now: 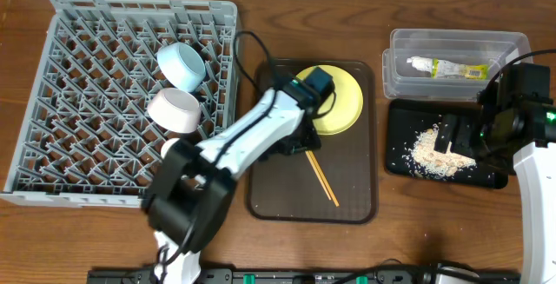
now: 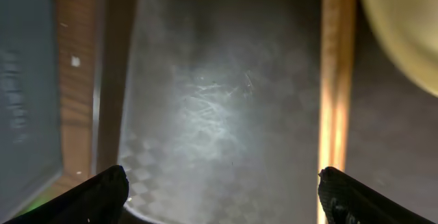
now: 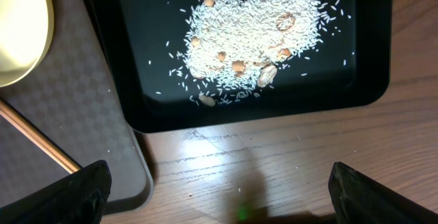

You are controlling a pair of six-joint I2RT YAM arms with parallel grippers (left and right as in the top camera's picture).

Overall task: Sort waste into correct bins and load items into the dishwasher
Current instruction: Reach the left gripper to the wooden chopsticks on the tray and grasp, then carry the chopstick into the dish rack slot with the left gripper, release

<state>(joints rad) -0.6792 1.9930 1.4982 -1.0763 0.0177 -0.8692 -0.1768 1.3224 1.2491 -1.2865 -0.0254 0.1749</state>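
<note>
A brown tray (image 1: 347,193) holds a yellow plate (image 1: 343,102) and a pair of chopsticks (image 1: 321,178). My left gripper (image 1: 297,142) is open and empty, low over the tray just left of the chopsticks. In the left wrist view my left gripper (image 2: 222,179) frames bare tray (image 2: 212,101), with a chopstick (image 2: 335,80) by the right finger and the plate (image 2: 404,25) at the top right. My right gripper (image 1: 459,136) is open and empty over the black tray (image 1: 400,158) of rice scraps (image 1: 432,154). In the right wrist view my right gripper (image 3: 219,172) is open below the rice (image 3: 253,35).
A grey dish rack (image 1: 87,102) at the left holds a blue bowl (image 1: 181,65) and a pink bowl (image 1: 176,110). A clear bin (image 1: 456,45) at the back right holds a tube (image 1: 447,69). Bare wooden table (image 3: 274,162) lies in front of the black tray (image 3: 137,107).
</note>
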